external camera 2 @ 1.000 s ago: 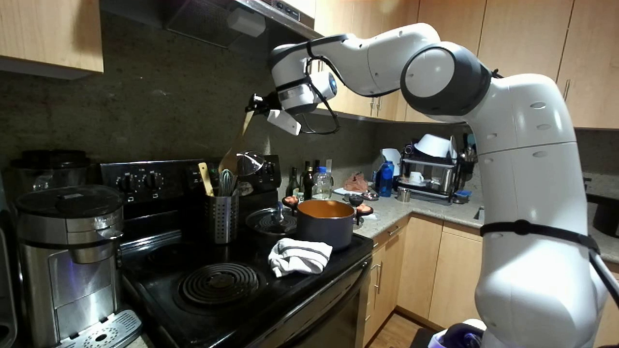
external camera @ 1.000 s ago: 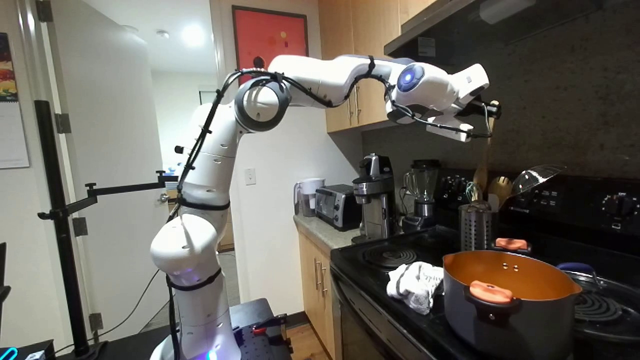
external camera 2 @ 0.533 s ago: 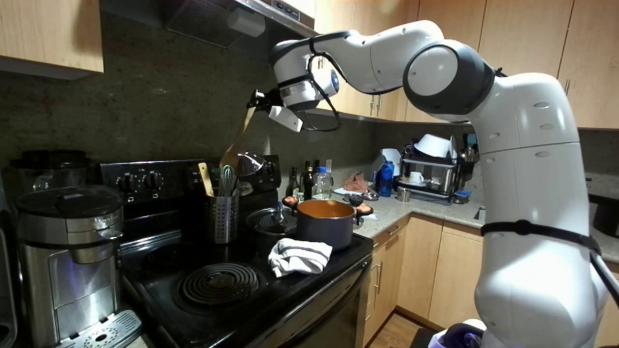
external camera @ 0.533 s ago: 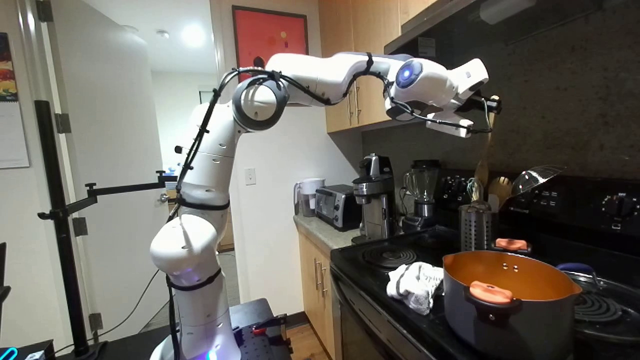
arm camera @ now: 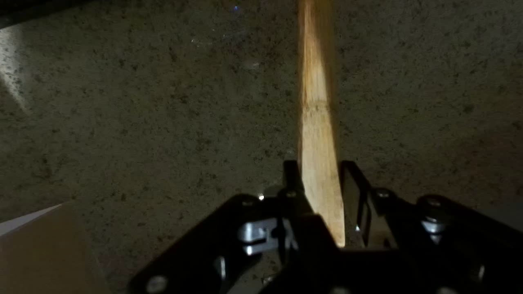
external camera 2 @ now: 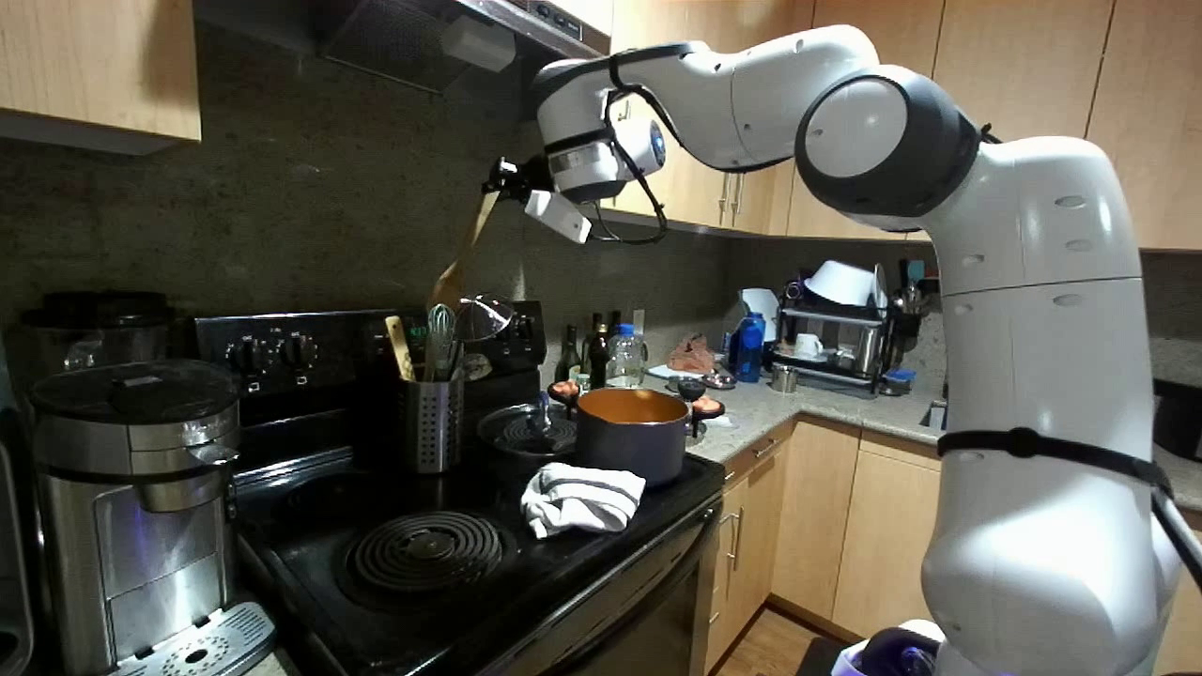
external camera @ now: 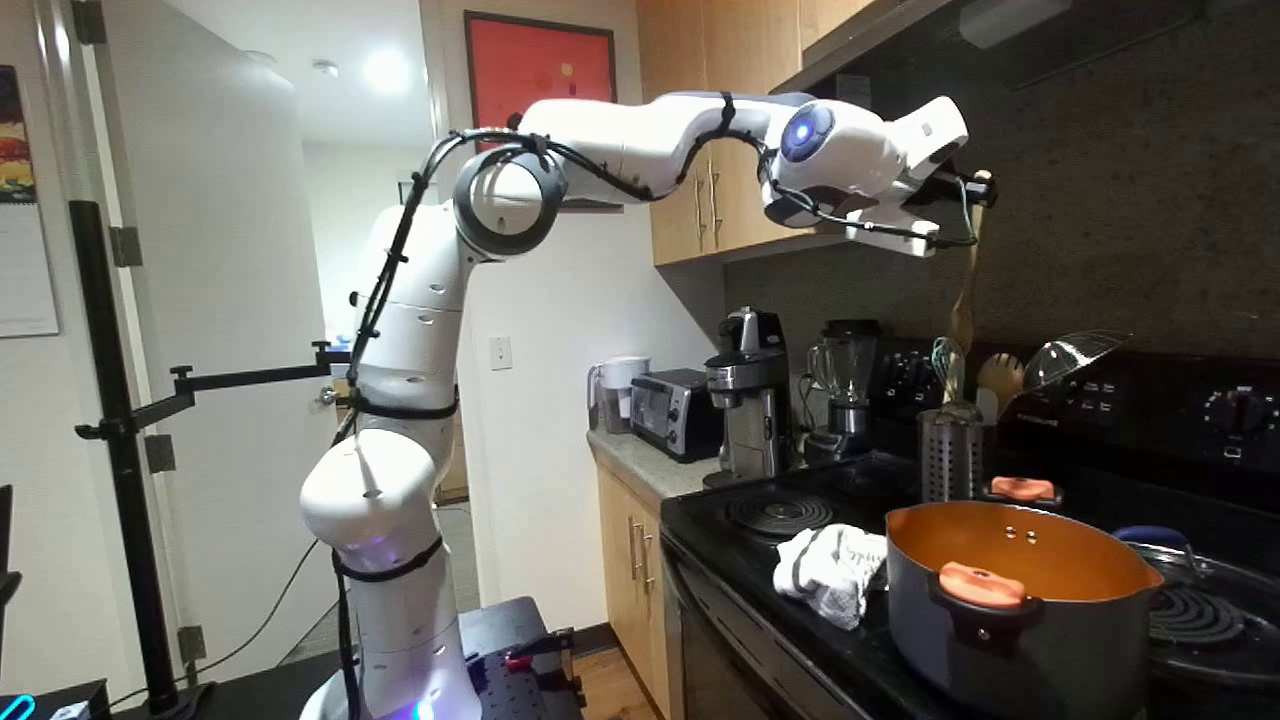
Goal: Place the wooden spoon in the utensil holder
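My gripper (external camera 2: 495, 184) is shut on the handle end of the wooden spoon (external camera 2: 449, 284), high above the stove. In the wrist view the gripper (arm camera: 319, 168) has the pale handle (arm camera: 318, 134) between its two fingers. The spoon hangs slightly tilted, head down; the head also shows in an exterior view (external camera: 963, 315). The utensil holder (external camera 2: 438, 427), a silver perforated metal cylinder, stands upright on the stove below; it also shows in an exterior view (external camera: 950, 462). The head's lower end is behind the whisk (external camera 2: 439, 333), so I cannot tell if it clears the holder.
The holder also carries a pale spatula (external camera 2: 399, 347) and a slotted wooden utensil (external camera: 1000, 378). A clear strainer-like dome (external camera: 1075, 358) leans beside it. The big orange-lined pot (external camera: 1020, 620), a striped towel (external camera 2: 582, 499) and a coffee machine (external camera 2: 141, 507) stand nearby. The range hood (external camera 2: 526, 28) hangs above.
My gripper and arm have moved upward. The wooden spoon has risen with the gripper, its head now higher over the holder. The holder and the other things have not moved, except the whisk, which has shifted up a little.
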